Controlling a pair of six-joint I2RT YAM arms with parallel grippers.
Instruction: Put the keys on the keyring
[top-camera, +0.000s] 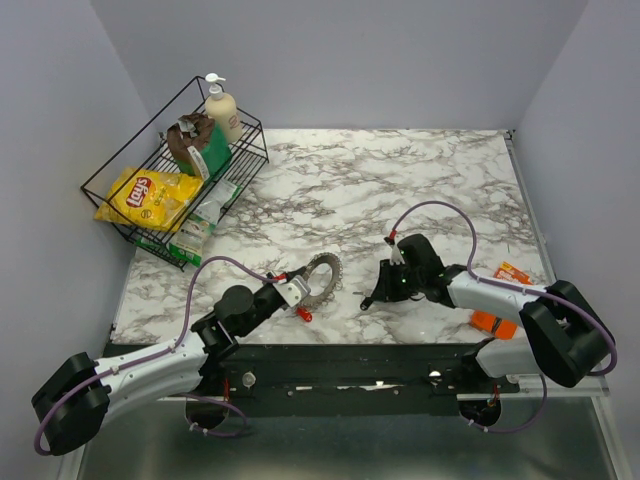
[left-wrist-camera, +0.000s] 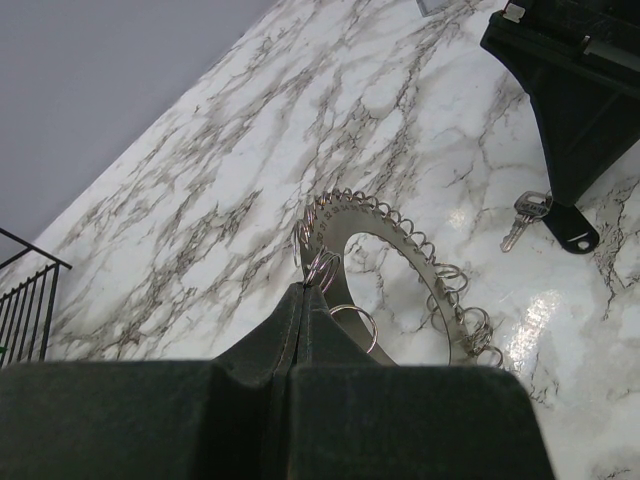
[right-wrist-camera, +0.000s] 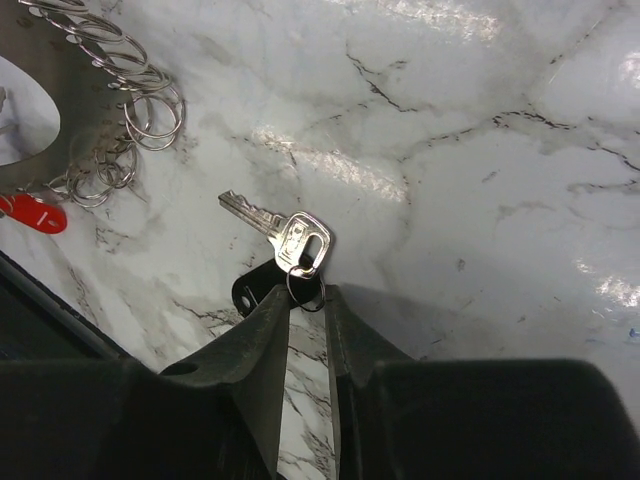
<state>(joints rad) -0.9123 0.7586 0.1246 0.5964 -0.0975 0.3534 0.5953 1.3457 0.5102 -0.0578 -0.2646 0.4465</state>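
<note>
Leftmost, clamped shut with no gap on the near rim of the keyring (left-wrist-camera: 360, 222): the left gripper (left-wrist-camera: 305, 290), holding it above the marble table (top-camera: 400, 180). Dangling from the small loops at the keyring's edge, and so probably threaded on: a red-headed key (right-wrist-camera: 35, 213). Further right, flat on the marble, near the keyring but not touching: a silver key (right-wrist-camera: 285, 235), not yet on. Not yet nipped: its little split ring, between the fingers of the nearly closed right gripper (right-wrist-camera: 307, 295). Left to do: carrying this key across and threading it. No other keys visible.
</note>
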